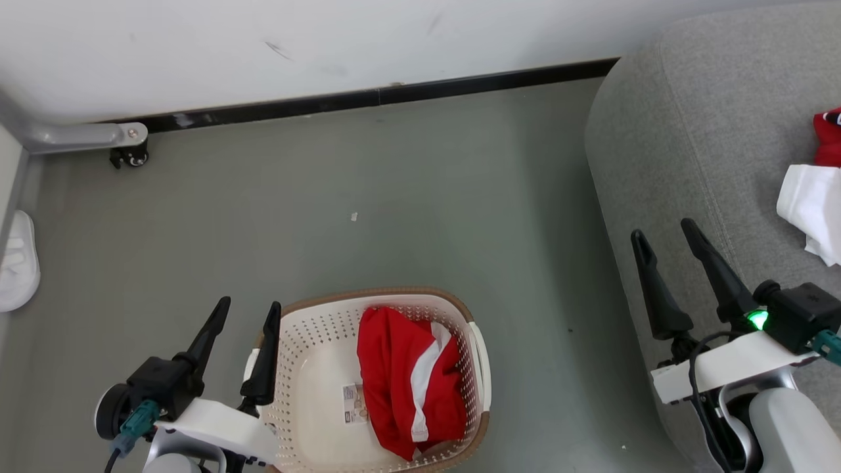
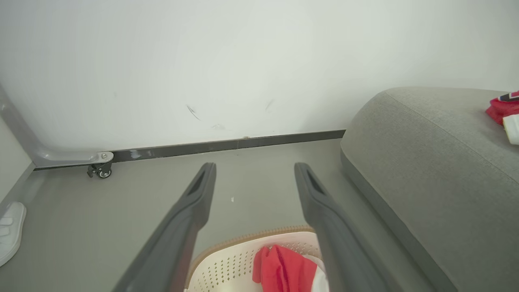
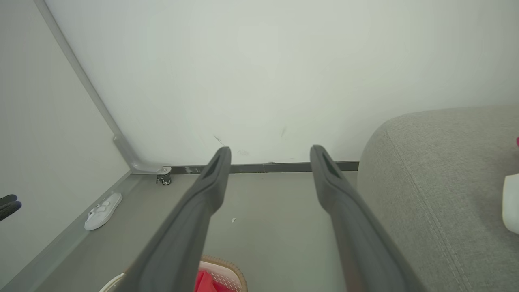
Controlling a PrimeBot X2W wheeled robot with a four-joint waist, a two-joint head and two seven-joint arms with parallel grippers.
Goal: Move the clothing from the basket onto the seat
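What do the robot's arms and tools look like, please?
Both tools have two long, dark, tapered fingers on a black block, fixed to a glossy white wrist shell. The left tool has a teal plug. The right tool shows a green light, a looping black cable and a teal connector.

A home-like room, seemingly a living-room corner: a grey upholstered sofa (image 1: 690,131) stands on a plain grey floor (image 1: 394,197) by a scuffed white wall (image 1: 328,39) with dark skirting (image 1: 460,85). A laundry basket (image 1: 309,355) holding red clothing (image 1: 401,374) sits on the floor, and a white slipper (image 1: 18,263) lies at the floor's edge. Less homelike is the metal leg (image 1: 79,136) on a castor (image 1: 131,156) in the corner.
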